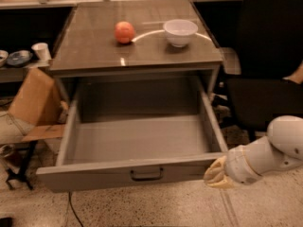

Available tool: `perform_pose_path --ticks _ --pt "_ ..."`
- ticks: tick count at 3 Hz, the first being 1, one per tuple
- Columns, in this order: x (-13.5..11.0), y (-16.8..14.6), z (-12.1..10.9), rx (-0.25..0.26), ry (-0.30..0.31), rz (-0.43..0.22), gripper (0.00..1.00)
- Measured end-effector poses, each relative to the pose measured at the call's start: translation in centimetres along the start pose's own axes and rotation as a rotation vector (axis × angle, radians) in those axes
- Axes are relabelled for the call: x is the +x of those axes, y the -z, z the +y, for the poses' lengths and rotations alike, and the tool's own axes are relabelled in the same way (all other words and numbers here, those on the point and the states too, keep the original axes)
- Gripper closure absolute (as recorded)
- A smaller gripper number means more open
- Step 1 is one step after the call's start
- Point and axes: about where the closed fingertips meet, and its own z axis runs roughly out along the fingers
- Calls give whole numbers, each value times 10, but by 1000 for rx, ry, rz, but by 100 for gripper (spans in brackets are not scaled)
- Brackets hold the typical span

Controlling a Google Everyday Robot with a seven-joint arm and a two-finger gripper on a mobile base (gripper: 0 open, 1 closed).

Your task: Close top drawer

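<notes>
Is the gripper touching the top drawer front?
Cannot tell: in the camera view the gripper overlaps the right end of the top drawer front; depth is unclear.

The one camera looks steeply down from above and in front of the wide, deep grey box-shaped top drawer, facing its flat front from close by, with the grey-brown worktop beyond the drawer and the robot's beige tool beside its front right corner.

gripper at right front corner of top drawer, arm cut off by right edge
</notes>
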Motion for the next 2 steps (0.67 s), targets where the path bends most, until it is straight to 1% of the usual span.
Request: perform_pose_path --ticks 1,2 --pt "0 0 0 0 0 0 61" --pt "-15 2 -26 28 21 7 37"
